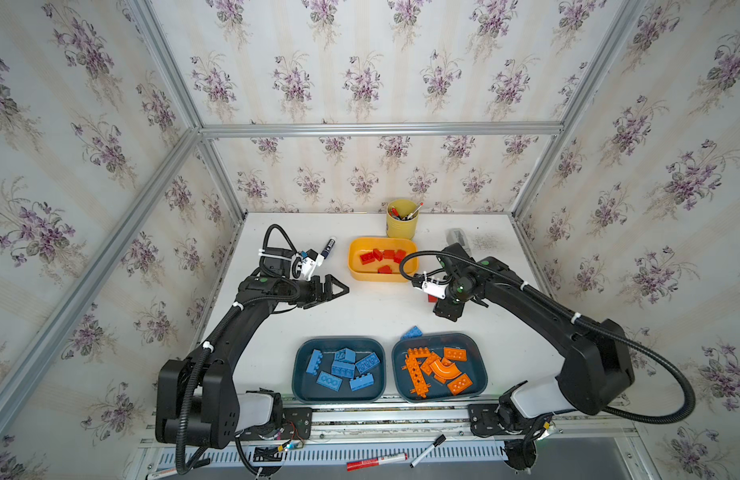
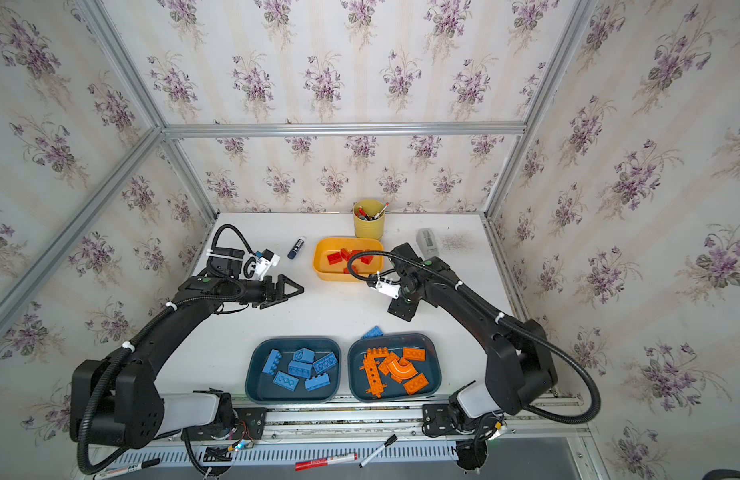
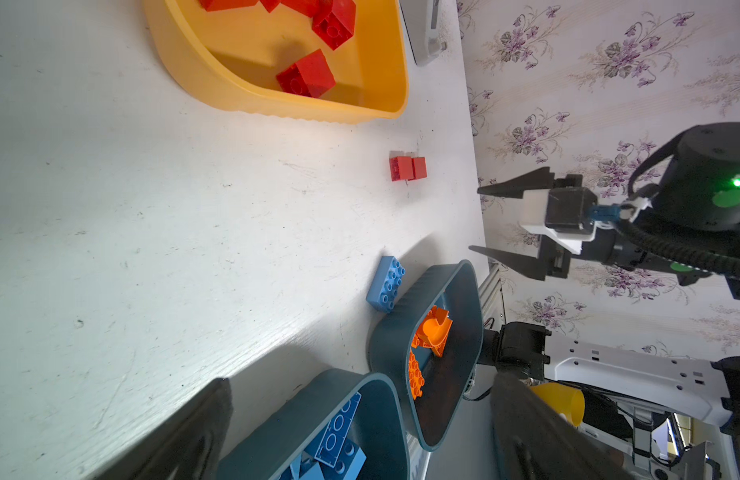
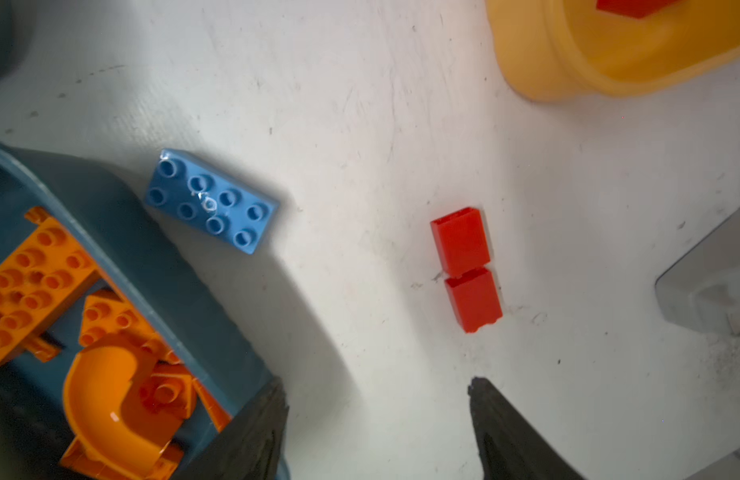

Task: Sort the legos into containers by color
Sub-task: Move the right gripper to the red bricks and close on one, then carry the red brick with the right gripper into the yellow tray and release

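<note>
Where they rest on the scuffed white table (image 4: 360, 124): two glossy red legos (image 4: 466, 270), boxy, end to end, near the rounded yellow container (image 4: 538, 62). Right gripper (image 4: 376, 382) points down near them, pincer parted, empty. Left gripper (image 1: 339, 291) level, wide, empty.

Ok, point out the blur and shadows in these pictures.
Right wrist view: the right gripper is dark and out of focus, and a broad shadow crosses the table beside the blue brick. Left wrist view: the left gripper blurs likewise. Both top views: in focus, evenly lit.
</note>
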Controlling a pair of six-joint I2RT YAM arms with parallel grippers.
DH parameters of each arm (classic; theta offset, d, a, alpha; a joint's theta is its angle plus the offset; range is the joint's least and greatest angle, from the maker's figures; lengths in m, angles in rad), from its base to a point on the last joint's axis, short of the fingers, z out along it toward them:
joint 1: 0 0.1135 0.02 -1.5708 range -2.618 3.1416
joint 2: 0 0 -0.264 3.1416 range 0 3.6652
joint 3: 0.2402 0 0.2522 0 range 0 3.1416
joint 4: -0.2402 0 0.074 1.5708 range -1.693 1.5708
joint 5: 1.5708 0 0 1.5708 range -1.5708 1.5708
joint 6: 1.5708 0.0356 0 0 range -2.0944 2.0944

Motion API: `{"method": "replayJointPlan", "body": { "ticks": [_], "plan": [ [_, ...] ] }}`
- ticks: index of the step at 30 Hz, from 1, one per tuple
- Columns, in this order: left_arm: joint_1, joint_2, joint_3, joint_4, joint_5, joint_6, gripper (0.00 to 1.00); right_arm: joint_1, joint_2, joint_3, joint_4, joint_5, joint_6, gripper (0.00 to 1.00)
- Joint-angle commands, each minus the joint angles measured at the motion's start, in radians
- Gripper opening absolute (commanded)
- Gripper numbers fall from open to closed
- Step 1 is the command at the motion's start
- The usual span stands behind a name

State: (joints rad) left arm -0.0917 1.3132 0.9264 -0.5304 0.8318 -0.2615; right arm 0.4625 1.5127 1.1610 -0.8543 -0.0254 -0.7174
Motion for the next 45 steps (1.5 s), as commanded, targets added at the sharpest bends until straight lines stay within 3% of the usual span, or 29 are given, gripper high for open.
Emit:
{"method": "replayJointPlan", "body": {
  "ticks": [1, 8, 13, 23, 26, 31, 34, 39, 45],
  "plan": [
    [0.000, -0.009, 0.002, 0.006, 0.015, 0.013, 0.99, -0.023, 0.072, 0.018, 0.089, 0.043, -0.115, 0.74],
    [0.000, -0.022, -0.008, 0.006, 0.013, 0.005, 0.99, -0.080, 0.276, 0.092, 0.135, 0.034, -0.195, 0.74],
    [0.000, -0.018, -0.005, 0.006, 0.010, 0.000, 0.99, -0.101, 0.347, 0.114, 0.205, 0.019, -0.225, 0.74],
    [-0.001, -0.012, -0.003, 0.006, -0.001, -0.006, 0.99, -0.125, 0.449, 0.181, 0.152, -0.062, -0.255, 0.71],
    [-0.002, -0.006, 0.000, 0.006, 0.000, -0.006, 0.99, -0.127, 0.481, 0.217, 0.114, -0.071, -0.253, 0.64],
    [-0.002, -0.005, 0.006, 0.004, 0.000, -0.007, 0.99, -0.128, 0.519, 0.260, 0.058, -0.086, -0.227, 0.36],
    [-0.002, -0.008, 0.005, 0.000, -0.004, -0.002, 0.99, -0.127, 0.505, 0.281, 0.024, -0.094, -0.217, 0.26],
    [-0.002, -0.001, 0.006, -0.003, -0.005, 0.003, 0.99, -0.123, 0.443, 0.328, -0.028, -0.125, -0.201, 0.21],
    [-0.002, 0.007, 0.020, -0.005, -0.003, 0.005, 0.99, -0.072, 0.328, 0.398, 0.003, -0.226, -0.173, 0.22]
  ]
}}
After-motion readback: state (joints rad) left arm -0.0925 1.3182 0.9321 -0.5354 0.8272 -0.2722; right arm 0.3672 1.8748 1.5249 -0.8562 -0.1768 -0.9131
